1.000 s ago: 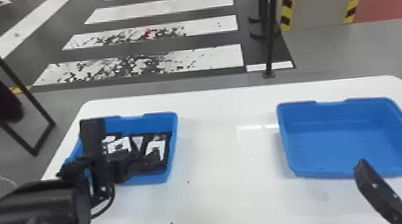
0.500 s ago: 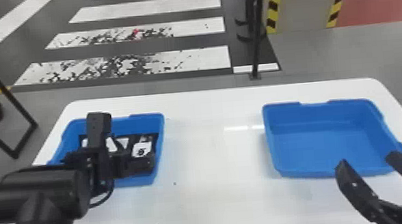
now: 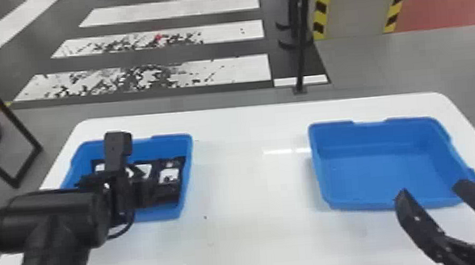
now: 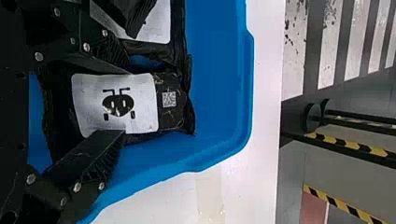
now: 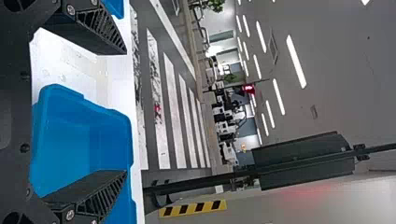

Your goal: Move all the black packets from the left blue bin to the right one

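The black packet [image 4: 116, 103] to be moved lies in the left blue bin [image 3: 172, 137], label up, beside that bin's right-hand wall. Another packet [image 4: 158, 32] lies next to it, farther from that wall. The left gripper [image 4: 126, 101] reaches down inside the left bin, its jaws parted and standing one to each side of the labelled packet; whether they press on it I cannot tell. Well to the right of the left bin, across the white table [image 3: 256, 222], sits the right blue bin [image 3: 374, 176]. The right gripper [image 3: 432, 187] waits there, beyond the left bin's right side and by the right bin's near edge, jaws spread with nothing between them.

The step in hand looks like picking up a packet. Next, the left gripper should close firmly on the packet's sides, then lift straight up, high enough to clear the left bin's wall without dragging the neighbour along. After that comes the carry rightward, to the right bin.
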`<state>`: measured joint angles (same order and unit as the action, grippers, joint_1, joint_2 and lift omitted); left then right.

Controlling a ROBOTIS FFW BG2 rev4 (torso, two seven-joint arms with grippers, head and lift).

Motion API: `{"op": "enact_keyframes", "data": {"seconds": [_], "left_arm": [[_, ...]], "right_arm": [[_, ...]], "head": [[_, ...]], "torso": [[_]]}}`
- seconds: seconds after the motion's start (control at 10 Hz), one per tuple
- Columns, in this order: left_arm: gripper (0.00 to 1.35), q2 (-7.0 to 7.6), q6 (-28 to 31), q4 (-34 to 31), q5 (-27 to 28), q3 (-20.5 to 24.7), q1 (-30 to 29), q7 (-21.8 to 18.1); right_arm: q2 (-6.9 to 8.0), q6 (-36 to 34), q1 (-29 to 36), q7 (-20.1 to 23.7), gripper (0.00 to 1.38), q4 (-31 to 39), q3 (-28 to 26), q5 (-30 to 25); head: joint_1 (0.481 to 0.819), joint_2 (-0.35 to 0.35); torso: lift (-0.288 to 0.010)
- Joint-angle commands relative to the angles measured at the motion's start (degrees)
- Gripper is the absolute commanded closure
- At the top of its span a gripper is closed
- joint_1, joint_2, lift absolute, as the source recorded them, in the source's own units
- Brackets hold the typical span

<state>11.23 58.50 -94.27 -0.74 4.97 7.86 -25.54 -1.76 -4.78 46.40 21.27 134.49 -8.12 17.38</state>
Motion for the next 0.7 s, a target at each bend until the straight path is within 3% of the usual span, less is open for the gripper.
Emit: {"op": "enact_keyframes", "data": {"seconds": [0.0,0.1,0.2,0.5,0.6], "left_arm": [[0.82,-0.06,-0.85,0.12,0.51,0.4,-0.26,-0.03],[0.84,-0.06,-2.68,0.12,1.2,0.63,-0.26,-0.65],[1.32,-0.06,-3.38,0.12,2.22,0.85,-0.54,-0.74],[1.21,-0.24,-7.74,-0.86,1.2,3.03,-2.65,-1.79],[1.21,-0.33,-7.88,-5.36,0.51,4.28,-5.32,-2.23]], "right_arm": [[0.0,0.0,0.0,0.0,0.11,-0.13,0.0,0.22],[0.0,0.0,0.0,0.0,0.11,-0.13,0.0,0.33],[0.0,0.0,0.0,0.0,0.11,-0.13,0.0,0.45],[0.0,0.0,0.0,0.0,0.11,-0.13,0.0,0.45],[0.0,0.0,0.14,0.0,0.11,0.01,0.0,0.45]], "head": [[0.695,0.086],[0.695,0.092],[0.695,0.094],[0.695,0.109],[0.695,0.112]], "torso": [[-0.14],[-0.14],[-0.14],[-0.14],[-0.14]]}}
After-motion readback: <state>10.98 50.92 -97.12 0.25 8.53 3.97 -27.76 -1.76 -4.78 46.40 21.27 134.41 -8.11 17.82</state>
